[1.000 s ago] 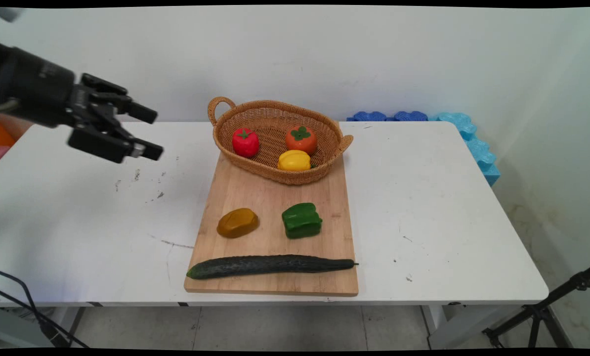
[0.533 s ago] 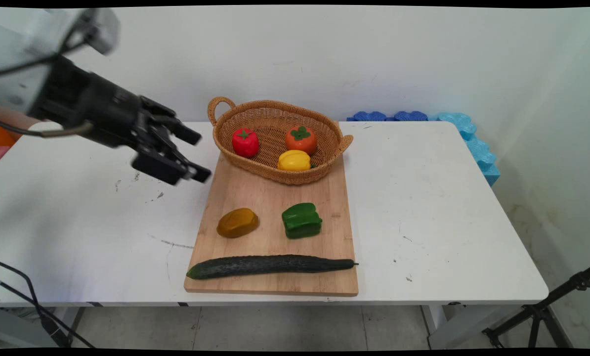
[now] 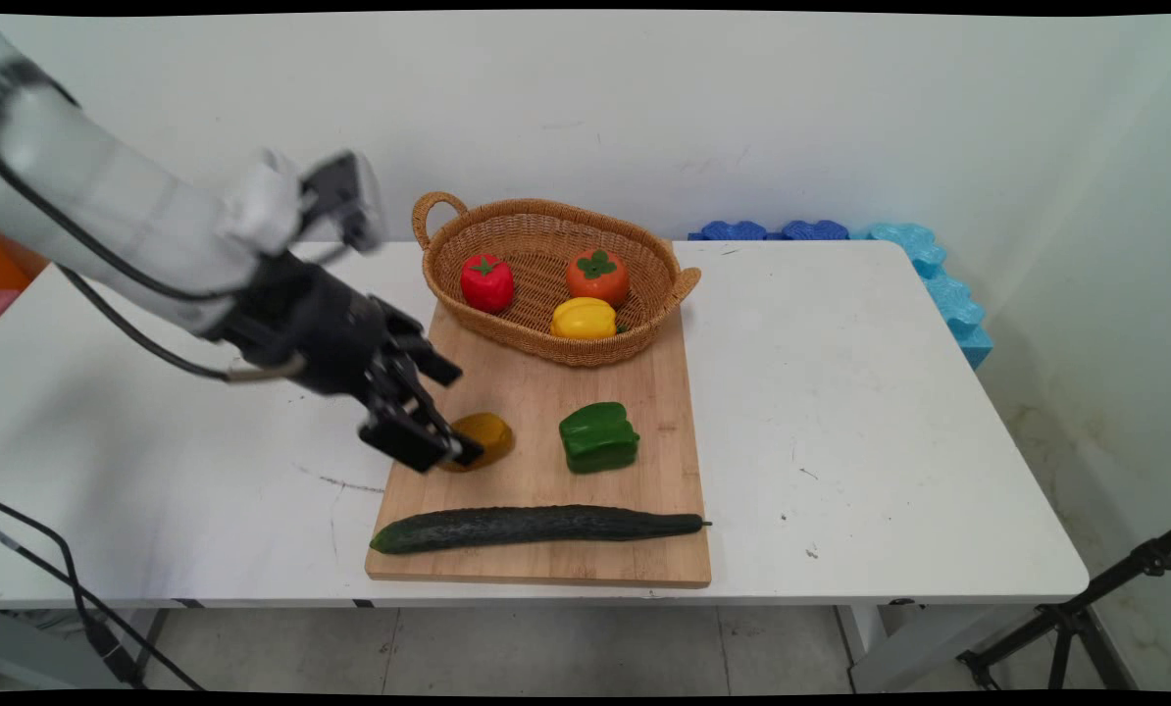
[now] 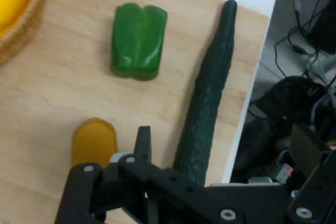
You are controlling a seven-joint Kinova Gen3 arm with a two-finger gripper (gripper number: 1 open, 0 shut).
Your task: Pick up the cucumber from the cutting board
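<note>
From the main view the gripper (image 3: 453, 412) hangs low over the left part of the cutting board (image 3: 546, 461), its fingers spread apart and holding nothing, the near finger covering the left end of the brown potato (image 3: 485, 431); to the right lies a green pepper (image 3: 598, 437), nearer lies a long cucumber (image 3: 536, 527), and at the far end a basket (image 3: 546, 343) holds a red tomato (image 3: 486, 282), an orange persimmon (image 3: 597, 277) and a yellow pepper (image 3: 585, 318). From the hand view one finger (image 4: 142, 142) rises between the potato (image 4: 93, 141) and the cucumber (image 4: 207, 108), the green pepper (image 4: 137, 41) beyond, and no readable writing shows in either view.
</note>
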